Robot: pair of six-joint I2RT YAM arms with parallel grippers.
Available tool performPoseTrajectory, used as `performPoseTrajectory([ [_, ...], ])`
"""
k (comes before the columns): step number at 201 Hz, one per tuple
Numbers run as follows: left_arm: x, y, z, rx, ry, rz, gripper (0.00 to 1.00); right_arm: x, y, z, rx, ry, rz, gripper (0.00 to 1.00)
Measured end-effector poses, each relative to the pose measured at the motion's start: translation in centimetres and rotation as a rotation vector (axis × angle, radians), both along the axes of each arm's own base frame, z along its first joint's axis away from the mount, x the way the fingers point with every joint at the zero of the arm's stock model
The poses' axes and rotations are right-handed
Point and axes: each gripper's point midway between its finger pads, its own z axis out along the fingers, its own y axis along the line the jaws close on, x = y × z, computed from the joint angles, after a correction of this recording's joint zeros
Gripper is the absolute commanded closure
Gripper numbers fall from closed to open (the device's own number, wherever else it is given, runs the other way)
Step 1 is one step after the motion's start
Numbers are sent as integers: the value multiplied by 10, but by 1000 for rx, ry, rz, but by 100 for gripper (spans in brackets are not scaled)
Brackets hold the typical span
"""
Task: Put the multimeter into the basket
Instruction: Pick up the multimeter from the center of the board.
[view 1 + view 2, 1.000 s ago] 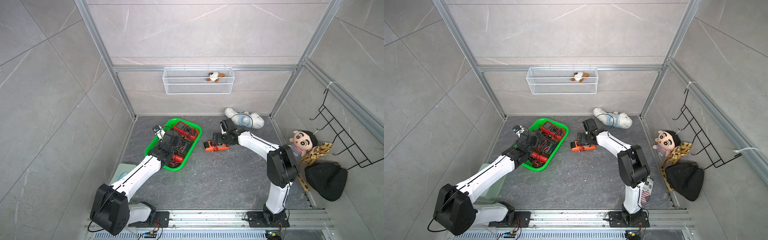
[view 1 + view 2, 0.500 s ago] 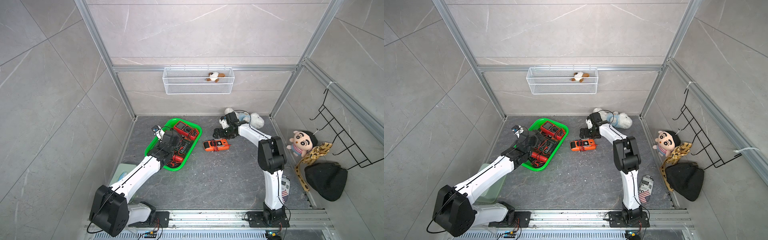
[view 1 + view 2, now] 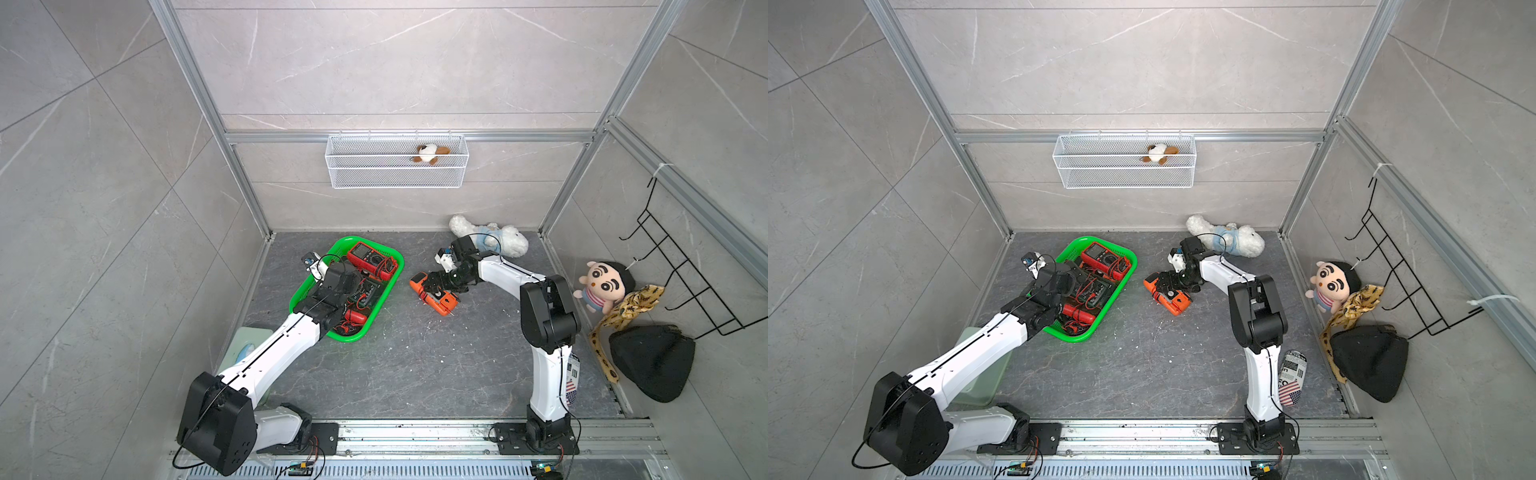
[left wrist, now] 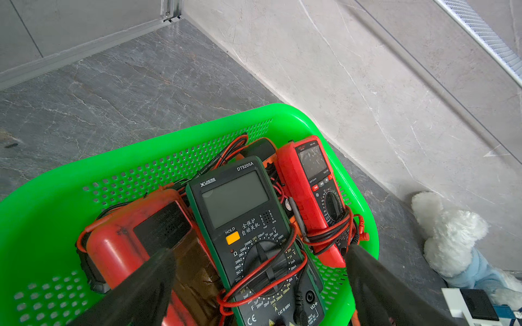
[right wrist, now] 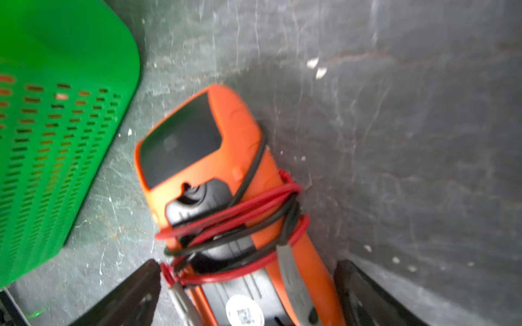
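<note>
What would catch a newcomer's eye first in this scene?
The bright green basket, packed with multimeters, stands at the back left of the floor. Beside it lies an orange multimeter wrapped in red and black leads, the right gripper open astride it.

Bright green basket (image 3: pixel 392 277), orange multimeter (image 3: pixel 434 294) with red-and-black leads (image 5: pixel 243 223).

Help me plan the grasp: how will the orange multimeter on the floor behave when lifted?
The orange multimeter looks rigid and flat-lying, so it probably won't roll. Its wrapped leads could shift or snag when gripped. The casing looks rubbery, likely not slippery.
</note>
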Motion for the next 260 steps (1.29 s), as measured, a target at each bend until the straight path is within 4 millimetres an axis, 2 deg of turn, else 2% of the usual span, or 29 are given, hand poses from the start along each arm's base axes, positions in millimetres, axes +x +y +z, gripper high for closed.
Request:
performPoseTrajectory([
  [91,-1,1,0,3,3,2,2,-14,5,-8,-122,-50,89,0],
  [145,-8,14,1,46,12,50,2,-17,9,-18,-229,-66,135,1],
  [155,-10,18,4,53,6,63,2,-18,9,-22,-251,-68,146,5],
  [161,-11,20,6,57,4,69,2,-18,9,-24,-265,-70,153,11],
  [175,-15,25,8,70,5,87,2,-18,8,-25,-286,-80,163,33],
  [181,-16,28,9,73,6,93,2,-17,8,-24,-290,-84,166,46],
  [201,-20,37,10,85,7,118,2,-16,8,-20,-298,-101,167,72],
  [230,-28,51,3,102,34,151,2,-21,8,-15,-312,-124,173,94],
  [243,-32,58,-2,108,50,166,2,-25,10,-6,-312,-142,179,98],
  [260,-38,68,-7,109,60,186,2,-27,19,18,-294,-199,190,100],
])
